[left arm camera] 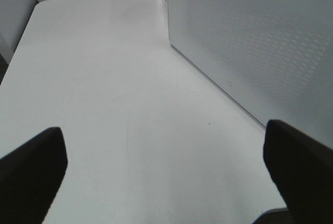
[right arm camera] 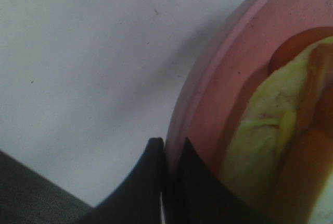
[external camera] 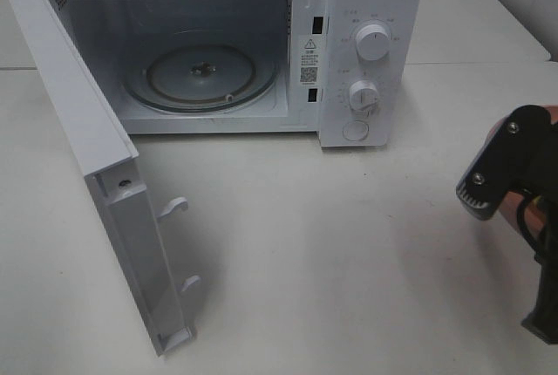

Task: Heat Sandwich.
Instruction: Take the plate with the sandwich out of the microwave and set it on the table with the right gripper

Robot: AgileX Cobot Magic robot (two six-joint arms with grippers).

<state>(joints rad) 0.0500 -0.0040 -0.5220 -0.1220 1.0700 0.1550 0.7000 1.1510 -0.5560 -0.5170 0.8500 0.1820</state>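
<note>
A white surface [external camera: 349, 253] carries an open microwave [external camera: 366, 52]. The sandwich [right arm camera: 281, 125] lies on a pink plate [right arm camera: 218, 88], whose rim is pinched by the right fingers [right arm camera: 151, 182]; the left fingers [left arm camera: 31, 166] are spread.

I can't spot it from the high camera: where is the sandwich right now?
The sandwich shows only in the right wrist view, lying on the pink plate, whose rim the shut right tool pinches, at the table's right edge, right of the open microwave.

Glossy white microwave [external camera: 366, 61], clear glass turntable [external camera: 205, 77], matt table [external camera: 331, 253].
</note>
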